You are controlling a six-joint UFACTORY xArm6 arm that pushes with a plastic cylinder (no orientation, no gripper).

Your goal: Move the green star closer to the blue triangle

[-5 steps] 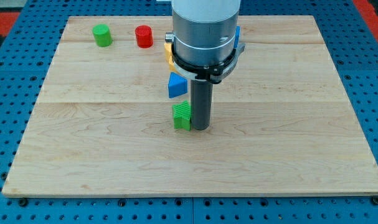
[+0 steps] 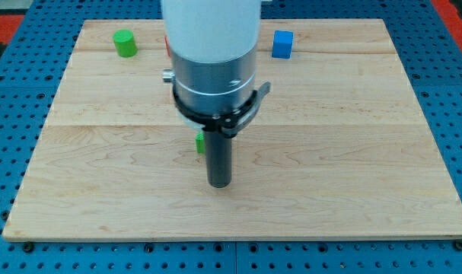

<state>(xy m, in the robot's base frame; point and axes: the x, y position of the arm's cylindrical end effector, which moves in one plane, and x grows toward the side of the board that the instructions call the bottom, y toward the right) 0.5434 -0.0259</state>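
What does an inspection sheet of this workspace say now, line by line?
Surface: light wooden board on a blue perforated base.
Job's things: green star block, mostly hidden behind the rod; blue triangle not visible, arm covers that area.
Clutter: green cylinder block, blue cube block, a red sliver beside the arm.
Grippers: none; my tip rests below the green star.
Cables: nothing seen.
Surroundings: red patches at the top corners.

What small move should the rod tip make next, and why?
Probably push toward the view's top. My tip sits just below the green star, which peeks out left of the rod; the blue triangle is hidden behind the arm, so that direction is a guess.
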